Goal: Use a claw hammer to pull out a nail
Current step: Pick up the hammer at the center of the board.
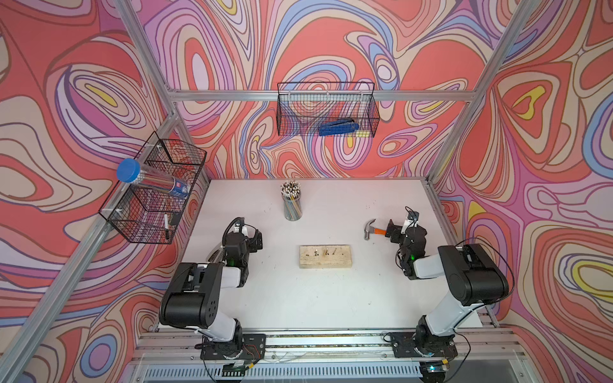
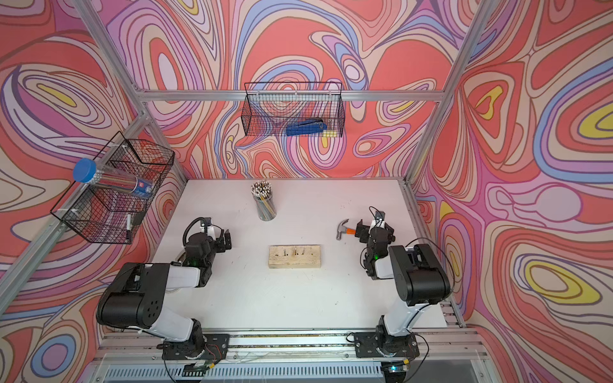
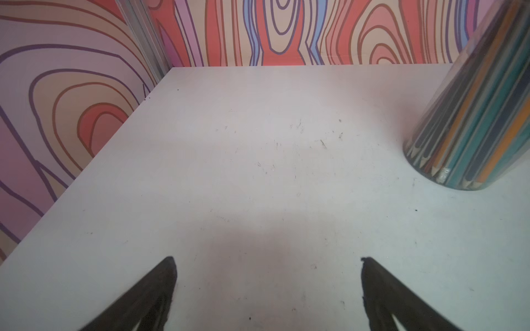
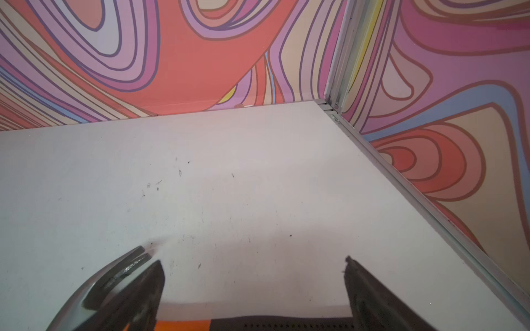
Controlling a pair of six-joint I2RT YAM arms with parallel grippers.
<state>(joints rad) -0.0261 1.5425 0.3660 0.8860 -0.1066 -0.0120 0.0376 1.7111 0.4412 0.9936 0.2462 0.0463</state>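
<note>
Right wrist view: the right fingers (image 4: 370,298) are spread wide and released, gripping nothing. The claw hammer (image 4: 114,282) lies on the white desk (image 4: 229,186) beneath them. Its orange-and-black handle runs crosswise along the bottom of the frame from one finger to the other, and its silver head with the forked claw sits just beside one fingertip. Whether that finger touches the head cannot be told.

Left wrist view: the left fingers (image 3: 155,286) are equally wide apart and released over bare desk, with nothing between them. A clear cup of pencils (image 3: 470,129) stands nearby.

In both top views the hammer (image 1: 370,228) (image 2: 343,228) rests on the right side of the desk, head toward the middle, its handle passing under the right arm's wrist. Between the two arms a wooden block (image 1: 325,262) lies flat, with several nails (image 1: 326,251) standing in a row in its top face. The hammer is apart from the block, farther back and to the right.

The pencil cup (image 1: 292,207) stands upright toward the back. A wire basket (image 1: 326,96) on the back wall holds a blue tool (image 1: 338,127). A second basket (image 1: 185,156) on the left wall holds a blue-capped tube (image 1: 149,180).
</note>
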